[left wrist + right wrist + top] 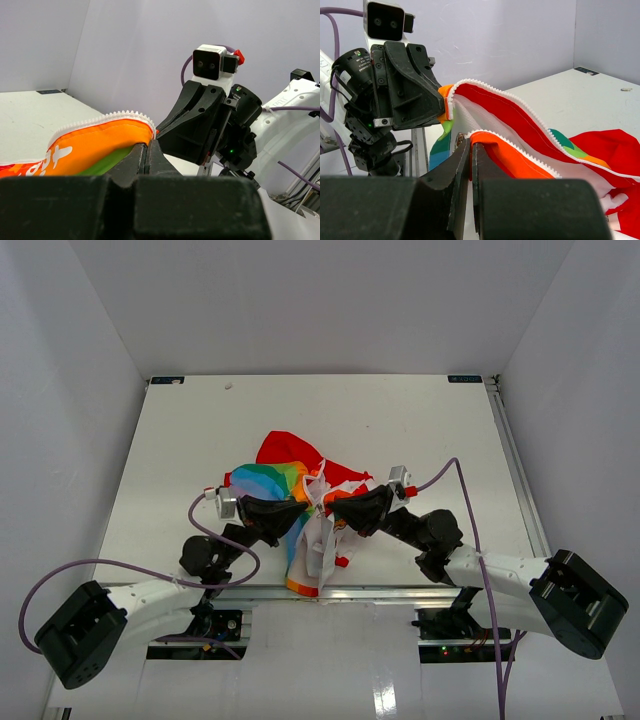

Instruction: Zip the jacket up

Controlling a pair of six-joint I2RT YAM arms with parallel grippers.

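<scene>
The jacket (290, 472) lies crumpled mid-table, with rainbow stripes, red lining and a white panel hanging toward the near edge. Both grippers meet over its open front. My left gripper (146, 146) is shut on the orange hem by one row of white zipper teeth (90, 122). My right gripper (470, 142) is shut on the other orange edge, where a small metal zipper piece (460, 136) sits at the fingertips. In the top view the left gripper (303, 508) and right gripper (333, 508) face each other a few centimetres apart. The two rows of teeth are apart.
The white table (180, 440) is enclosed by pale walls at the back and both sides. A metal rail (515, 470) runs along its right edge. The jacket's lower part (305, 580) drapes at the near edge between the two arm bases.
</scene>
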